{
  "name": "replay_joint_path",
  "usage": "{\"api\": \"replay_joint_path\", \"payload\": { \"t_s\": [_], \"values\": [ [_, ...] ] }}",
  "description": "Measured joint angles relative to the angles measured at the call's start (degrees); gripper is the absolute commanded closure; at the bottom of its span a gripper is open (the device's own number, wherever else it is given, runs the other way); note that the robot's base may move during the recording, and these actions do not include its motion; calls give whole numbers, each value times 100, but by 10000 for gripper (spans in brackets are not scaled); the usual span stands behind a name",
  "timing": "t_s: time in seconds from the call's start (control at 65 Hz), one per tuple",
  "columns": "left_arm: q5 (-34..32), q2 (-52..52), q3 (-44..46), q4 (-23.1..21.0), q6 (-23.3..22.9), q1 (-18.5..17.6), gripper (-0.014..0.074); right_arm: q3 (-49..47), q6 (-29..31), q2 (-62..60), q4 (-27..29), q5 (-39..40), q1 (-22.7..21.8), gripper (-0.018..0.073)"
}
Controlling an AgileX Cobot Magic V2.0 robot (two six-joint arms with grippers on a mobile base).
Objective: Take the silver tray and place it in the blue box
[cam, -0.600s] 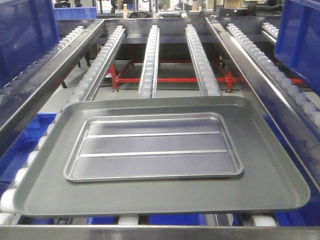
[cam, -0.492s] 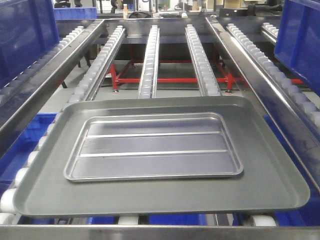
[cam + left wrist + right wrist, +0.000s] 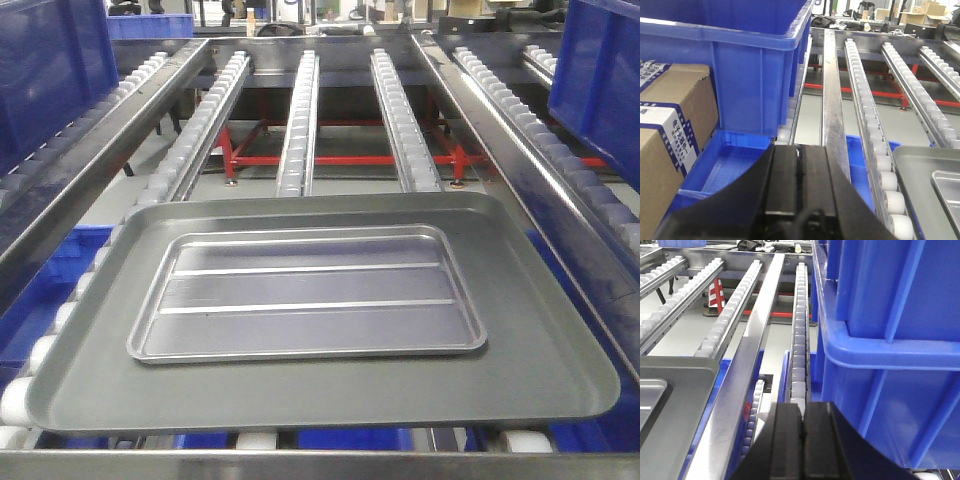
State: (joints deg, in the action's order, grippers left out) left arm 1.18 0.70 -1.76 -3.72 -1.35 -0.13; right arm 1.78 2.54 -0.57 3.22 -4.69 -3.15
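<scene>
The silver tray (image 3: 305, 292), shiny with two raised ribs, lies flat inside a larger dark-grey tray (image 3: 545, 370) on the roller conveyor. Its corner shows in the left wrist view (image 3: 947, 192) and in the right wrist view (image 3: 647, 397). A deep ribbed blue box stands on the left lane (image 3: 45, 70) (image 3: 750, 60), and another on the right lane (image 3: 600, 80) (image 3: 890, 315). My left gripper (image 3: 799, 155) is shut and empty, left of the trays beside the left box. My right gripper (image 3: 803, 415) is shut and empty, right of the trays against the right box. Neither gripper shows in the front view.
Roller rails (image 3: 298, 130) and steel side rails (image 3: 832, 110) run away from me, over a red frame (image 3: 330, 158). Shallow blue bins (image 3: 727, 165) sit below the rollers. Cardboard cartons (image 3: 670, 130) stand at the far left.
</scene>
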Motion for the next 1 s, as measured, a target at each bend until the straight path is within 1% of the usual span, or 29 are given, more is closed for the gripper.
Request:
{"api": "replay_joint_path", "payload": {
  "t_s": [0.108, 0.2, 0.246, 0.323, 0.415, 0.462, 0.523, 0.585, 0.615, 0.677, 0.738, 0.785, 0.908, 1.0],
  "values": [
    [-118, 0, 0, 0, 0, 0, 700, 0, 0, 0, 0, 90, 0, 503],
    [-436, 0, 0, 0, 0, 0, 700, 0, 0, 0, 0, 469, 0, 503],
    [-478, 0, 105, 0, 0, 0, 700, -15, -13, 0, 0, 544, 0, 503],
    [-214, 0, 560, 35, 0, 0, 700, -319, -51, 0, 0, 381, 0, 502],
    [390, -241, 1365, 224, 0, -66, 698, -1012, -63, 54, 0, 37, 0, 487],
    [754, -483, 1777, 285, 0, -147, 691, -1342, -63, 210, 0, -101, 12, 451],
    [1132, -823, 2255, 309, 0, -270, 650, -1722, -63, 476, 0, -290, 70, 367],
    [1425, -1214, 2708, 309, 0, -431, 569, -2054, -66, 794, 0, -438, 182, 269],
    [1528, -1398, 2865, 290, 0, -521, 529, -2220, -66, 980, 0, -495, 263, 234],
    [1728, -1879, 3206, 211, 0, -793, 421, -2531, -66, 1358, 0, -668, 487, 172],
    [1827, -2379, 3479, 134, 0, -1133, 333, -2814, -66, 1753, 0, -826, 788, 146],
    [1898, -2800, 3644, 113, 0, -1448, 300, -2994, -66, 2044, 0, -928, 1042, 141],
    [2011, -3823, 4043, 69, 0, -2318, 295, -3370, -66, 2937, 0, -1154, 1897, 143],
    [2028, -4584, 4348, 64, 0, -3071, 300, -3581, -66, 3726, 0, -1221, 2622, 143]
  ]
}}
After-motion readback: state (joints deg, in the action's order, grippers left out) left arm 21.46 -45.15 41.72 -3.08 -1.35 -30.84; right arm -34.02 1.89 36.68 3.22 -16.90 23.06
